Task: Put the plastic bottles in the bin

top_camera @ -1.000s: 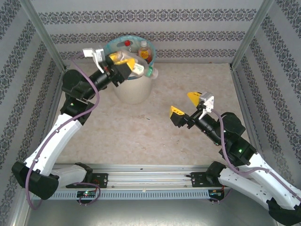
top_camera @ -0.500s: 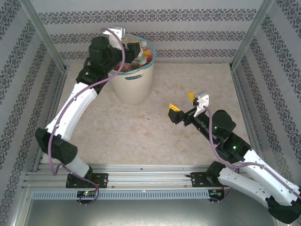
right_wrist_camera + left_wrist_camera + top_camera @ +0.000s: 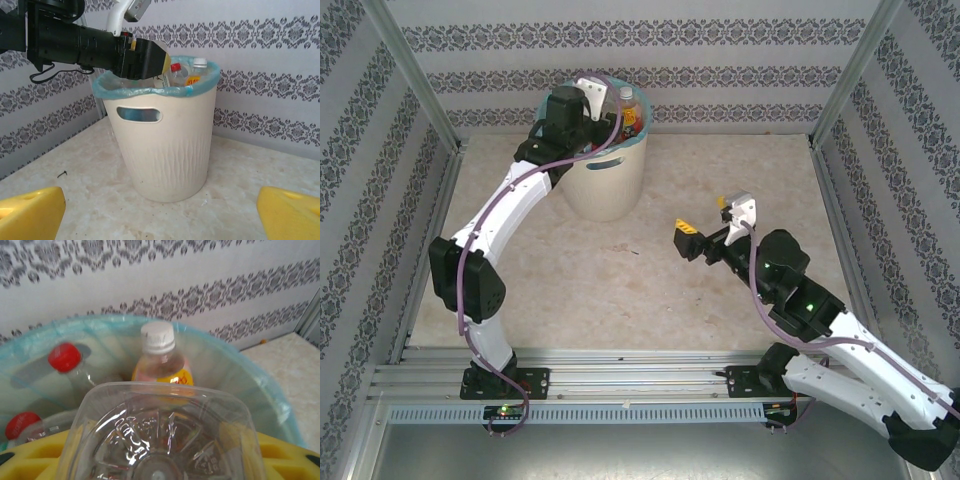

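On a marbled beige worktop [image 3: 720, 180] walled by damask-striped paper [image 3: 720, 40], the left pincer [image 3: 161, 64] grips a clear bottle [image 3: 160, 440] over the blue-lined bin [image 3: 165, 145]; the right pincer [image 3: 707, 223] hangs agape. The orange label [image 3: 175, 376] on a white-capped bottle [image 3: 159, 352] inside seems too blurred to read.

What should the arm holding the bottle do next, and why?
Probably open the left gripper and let the clear bottle drop. The gripper clamps that bottle right above the mouth of the bin, where other bottles already stand, so it should fall straight in.
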